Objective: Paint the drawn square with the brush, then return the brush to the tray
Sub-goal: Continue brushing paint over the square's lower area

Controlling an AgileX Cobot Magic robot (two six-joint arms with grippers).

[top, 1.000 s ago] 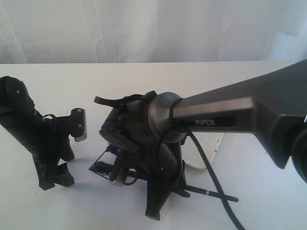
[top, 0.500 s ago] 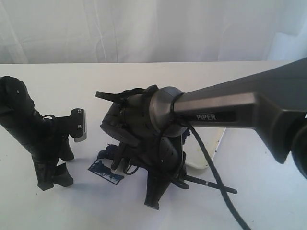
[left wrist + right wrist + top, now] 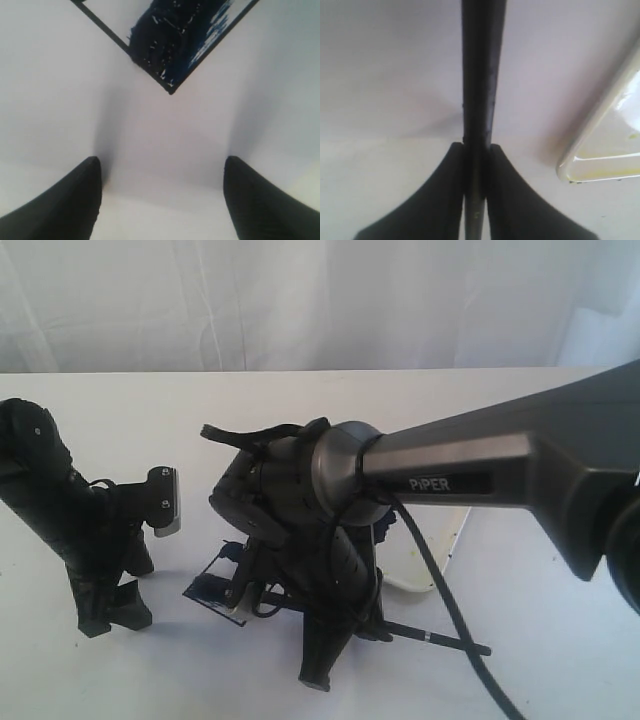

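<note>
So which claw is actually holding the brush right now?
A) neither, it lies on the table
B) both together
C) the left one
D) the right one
D: the right gripper is shut on the brush, while the left gripper stands open over the paper with nothing between its fingers.

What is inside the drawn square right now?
Dark blue paint covers part of the drawn square; a strip is bare white. The rest is hidden behind the right arm.
</note>
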